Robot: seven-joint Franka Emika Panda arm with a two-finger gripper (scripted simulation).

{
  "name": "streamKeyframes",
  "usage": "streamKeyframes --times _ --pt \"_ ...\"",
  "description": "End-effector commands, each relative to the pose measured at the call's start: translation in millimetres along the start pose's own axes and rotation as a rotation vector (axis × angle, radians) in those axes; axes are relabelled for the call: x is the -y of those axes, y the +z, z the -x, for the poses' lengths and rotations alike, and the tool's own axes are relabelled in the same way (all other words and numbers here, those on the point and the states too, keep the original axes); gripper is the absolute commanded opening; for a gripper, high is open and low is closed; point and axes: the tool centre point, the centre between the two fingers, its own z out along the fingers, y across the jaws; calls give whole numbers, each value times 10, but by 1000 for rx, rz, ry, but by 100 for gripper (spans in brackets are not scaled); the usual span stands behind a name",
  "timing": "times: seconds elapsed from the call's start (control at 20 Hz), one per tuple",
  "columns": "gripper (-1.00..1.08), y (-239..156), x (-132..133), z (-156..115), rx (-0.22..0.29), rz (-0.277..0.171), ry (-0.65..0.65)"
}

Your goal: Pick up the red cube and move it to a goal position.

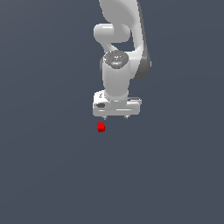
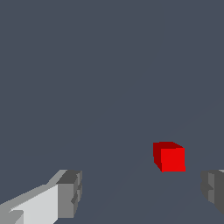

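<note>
Grey floor: one red cube, one pincer.

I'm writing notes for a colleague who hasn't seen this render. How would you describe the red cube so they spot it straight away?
Start at the white arm hanging down in the middle of the exterior view and follow it to its open gripper. Just below that, toward the exterior view's left, sits the red cube on the plain dark grey floor. It is the only coloured thing in view, tiny and bright red, much narrower than the gripper's body.

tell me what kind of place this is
Likely a bare simulated test scene, not a real room: flat, featureless grey ground, one plain red cube, and a white arm whose open pincer hangs above it.
</note>
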Motion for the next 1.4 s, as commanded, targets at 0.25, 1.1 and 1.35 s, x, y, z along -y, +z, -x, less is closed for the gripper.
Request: streamKeyframes --times 0.25,1.1,1.35 --pt "100 444 -254 137 -2 7 -16" --pt "100 1444 -845 370 -8 22 -51" --pt "-100 1460 -856 365 -8 23 -52"
